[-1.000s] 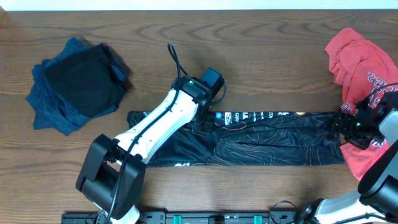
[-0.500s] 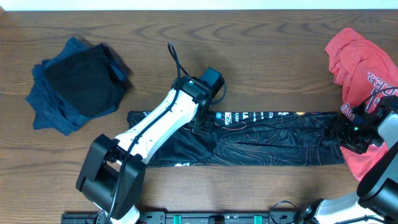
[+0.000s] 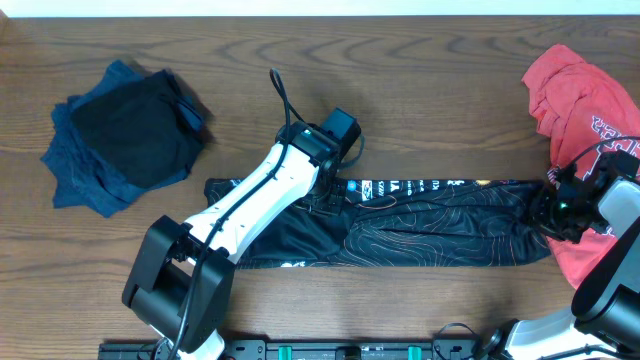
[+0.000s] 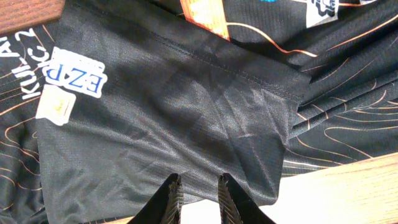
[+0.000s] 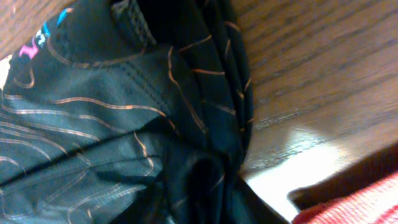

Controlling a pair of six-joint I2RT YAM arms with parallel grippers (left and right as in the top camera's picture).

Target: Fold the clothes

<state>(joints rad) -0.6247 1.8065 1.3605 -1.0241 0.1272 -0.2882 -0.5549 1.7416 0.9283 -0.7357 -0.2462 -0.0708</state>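
Observation:
The black jersey [image 3: 430, 225] with thin orange contour lines lies as a long strip across the table's front. My left gripper [image 3: 325, 196] rests over its left-centre. In the left wrist view the gripper [image 4: 200, 190] is open by a narrow gap, its tips at a hem of the jersey [image 4: 186, 106] with black fabric between them. My right gripper [image 3: 553, 210] is at the strip's right end. There it [image 5: 208, 186] is closing on bunched black fabric of the jersey [image 5: 93, 124]. The red T-shirt [image 3: 575, 95] lies crumpled at the far right.
A heap of dark blue and black clothes [image 3: 125, 135] sits at the back left. The red T-shirt's edge [image 5: 360, 208] lies right beside my right gripper. Wooden table [image 3: 420, 80] shows behind the jersey. A black cable [image 3: 283, 100] loops off the left arm.
My right gripper has shifted slightly left with the jersey's right end, which has drawn in a little. The left arm has not moved.

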